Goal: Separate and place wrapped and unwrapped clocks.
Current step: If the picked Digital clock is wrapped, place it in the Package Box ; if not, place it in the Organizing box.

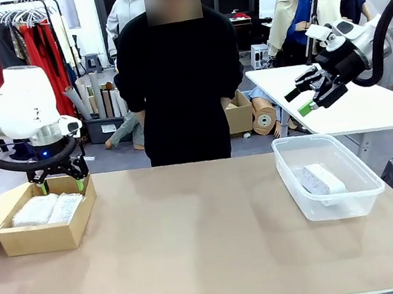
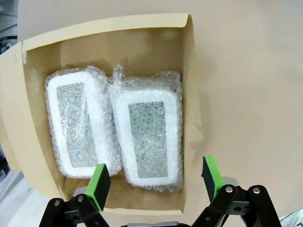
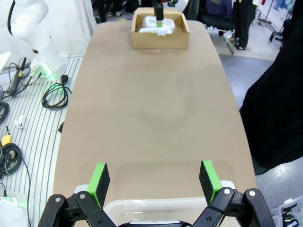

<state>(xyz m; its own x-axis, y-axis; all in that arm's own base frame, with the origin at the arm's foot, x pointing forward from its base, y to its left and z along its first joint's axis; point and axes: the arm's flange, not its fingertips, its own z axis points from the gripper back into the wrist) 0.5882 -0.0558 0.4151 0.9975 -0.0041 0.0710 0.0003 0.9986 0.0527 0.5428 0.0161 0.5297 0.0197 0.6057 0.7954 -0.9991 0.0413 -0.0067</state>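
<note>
Hovering open above the cardboard box [image 1: 41,232], the left gripper [image 1: 60,186] held nothing; two wrapped clocks [image 2: 113,127] lay touching inside. The right gripper [image 1: 307,97] hung open above the plastic tub [image 1: 299,198], where the third clock [image 1: 321,179] lay.

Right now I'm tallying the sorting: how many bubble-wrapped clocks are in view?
2. Both lie side by side in the cardboard box: one wrapped clock by its outer wall, the other wrapped clock next to it. Nothing looks stacked beneath, though that's not certain.

Two bubble-wrapped clocks [image 2: 113,127] side by side in cardboard box [image 1: 15,237]; one clock [image 1: 321,178] in clear tub [image 1: 295,192].
</note>
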